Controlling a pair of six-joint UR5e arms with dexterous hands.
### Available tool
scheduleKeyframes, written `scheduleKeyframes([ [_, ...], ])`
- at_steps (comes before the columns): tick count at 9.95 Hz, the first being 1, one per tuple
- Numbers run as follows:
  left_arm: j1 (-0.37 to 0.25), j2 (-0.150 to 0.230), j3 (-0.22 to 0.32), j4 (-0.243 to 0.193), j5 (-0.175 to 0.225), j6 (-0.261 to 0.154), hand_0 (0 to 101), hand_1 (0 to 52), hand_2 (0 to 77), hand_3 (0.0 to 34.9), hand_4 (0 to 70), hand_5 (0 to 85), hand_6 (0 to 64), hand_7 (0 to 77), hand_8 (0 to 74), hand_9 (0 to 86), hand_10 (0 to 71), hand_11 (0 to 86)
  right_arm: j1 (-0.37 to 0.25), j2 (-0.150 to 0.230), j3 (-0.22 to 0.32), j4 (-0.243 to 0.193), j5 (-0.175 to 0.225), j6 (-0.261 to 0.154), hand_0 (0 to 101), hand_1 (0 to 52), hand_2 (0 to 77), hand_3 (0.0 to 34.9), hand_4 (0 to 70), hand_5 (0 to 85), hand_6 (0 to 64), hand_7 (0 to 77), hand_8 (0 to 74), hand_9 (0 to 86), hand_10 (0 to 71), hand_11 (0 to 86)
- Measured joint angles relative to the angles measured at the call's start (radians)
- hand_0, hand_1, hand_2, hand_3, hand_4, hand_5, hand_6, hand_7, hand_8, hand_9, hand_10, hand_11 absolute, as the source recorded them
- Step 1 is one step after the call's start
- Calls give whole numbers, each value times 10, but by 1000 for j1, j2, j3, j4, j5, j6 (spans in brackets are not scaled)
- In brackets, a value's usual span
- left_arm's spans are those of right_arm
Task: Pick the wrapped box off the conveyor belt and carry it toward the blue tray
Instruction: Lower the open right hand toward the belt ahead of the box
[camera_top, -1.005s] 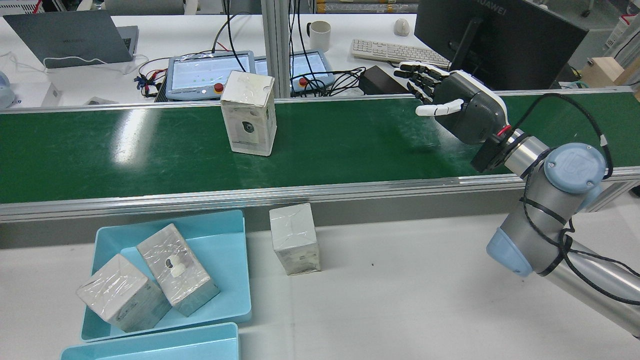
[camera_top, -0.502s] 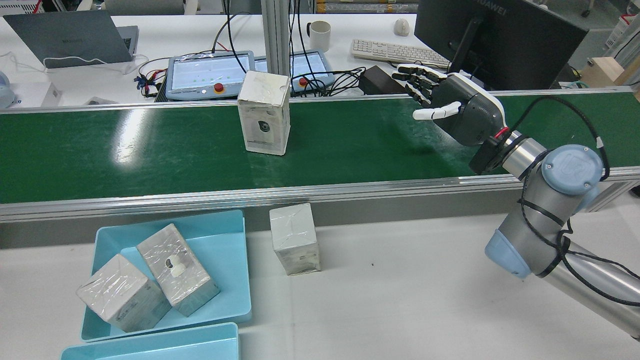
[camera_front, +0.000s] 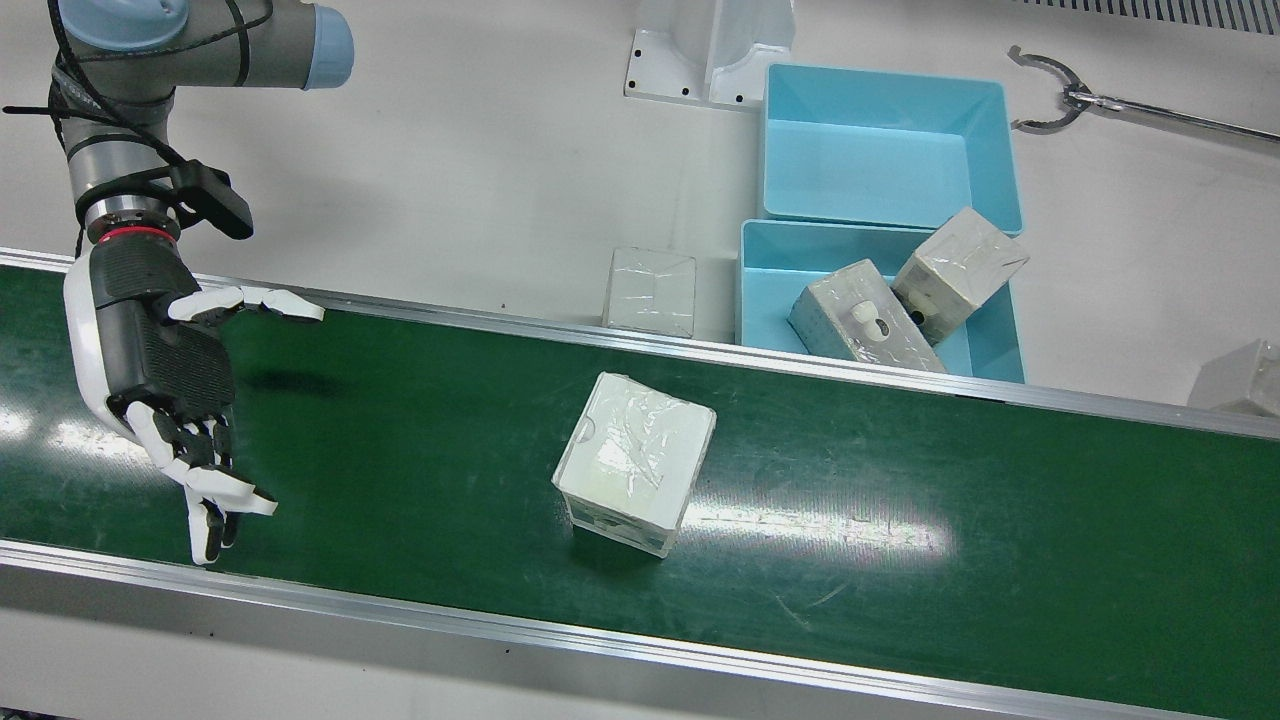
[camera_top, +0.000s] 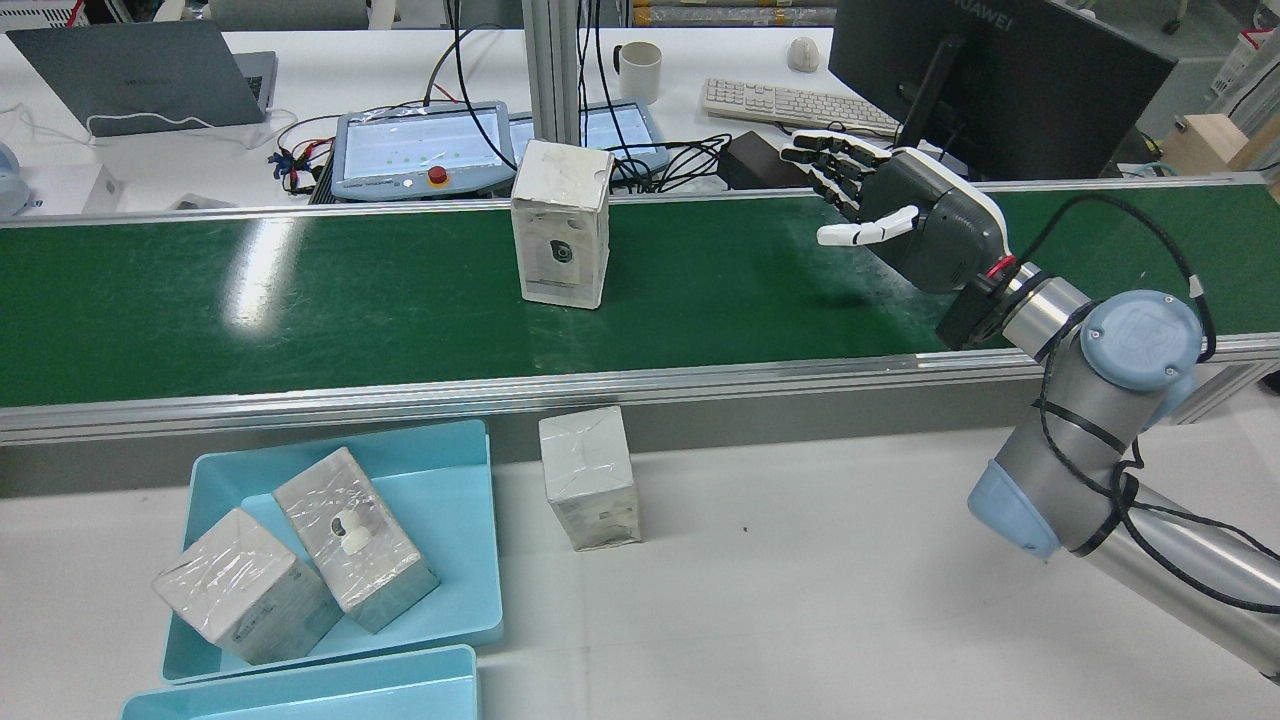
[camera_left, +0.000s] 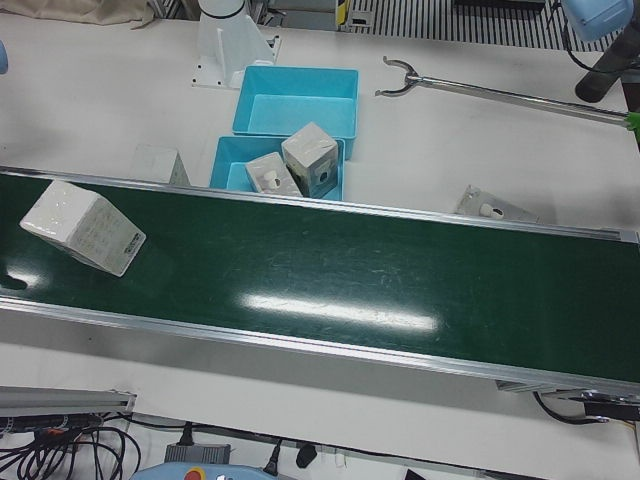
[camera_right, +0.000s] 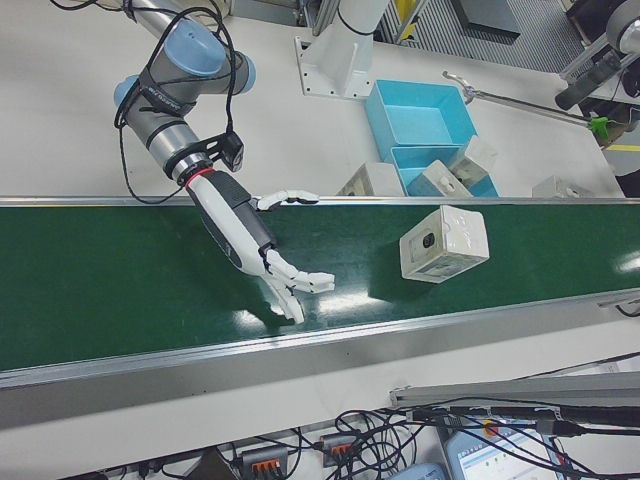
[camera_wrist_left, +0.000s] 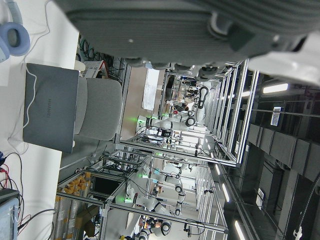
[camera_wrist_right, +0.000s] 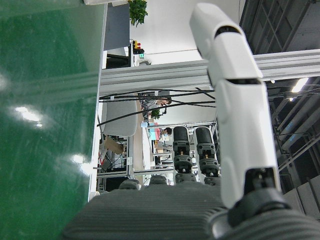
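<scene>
The right hand (camera_top: 905, 215) waits wide open over the belt (camera_top: 300, 300), holding nothing; next it should reach the wrapped box (camera_top: 560, 237) and close around it

Colours on station
Belt (camera_front: 900, 560) glossy green; box (camera_front: 634, 477) white, clear-wrapped; tray (camera_front: 760, 300) light blue; right hand (camera_front: 160, 370) grey and white.

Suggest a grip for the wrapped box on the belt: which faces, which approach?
Take the wrapped box across its two vertical faces along the belt, coming level from the right hand's side. It stands upright and apart from everything, and the open hand already faces it over the conveyor belt. The film looks slippery, so probably grip mid-height.
</scene>
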Motion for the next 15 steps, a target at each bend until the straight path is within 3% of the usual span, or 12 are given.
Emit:
scheduleKeyframes([
  [5, 0, 0, 0, 0, 0, 0, 0, 0, 11, 0, 0, 11, 0, 5, 5, 0, 5, 0, -6, 7, -1, -1, 0, -5, 513, 202, 207, 33, 104, 224, 44, 196, 0, 33, 0, 11],
  [10, 0, 0, 0, 0, 0, 0, 0, 0, 5, 0, 0, 11, 0, 5, 5, 0, 5, 0, -22, 49, -26, -3, 6, -19, 512, 202, 229, 56, 142, 245, 65, 229, 0, 33, 0, 11],
  [15, 0, 0, 0, 0, 0, 0, 0, 0, 11, 0, 0, 11, 0, 5, 5, 0, 5, 0, -31, 55, -32, -4, 6, -24, 511, 202, 218, 54, 142, 245, 65, 229, 0, 38, 0, 11],
])
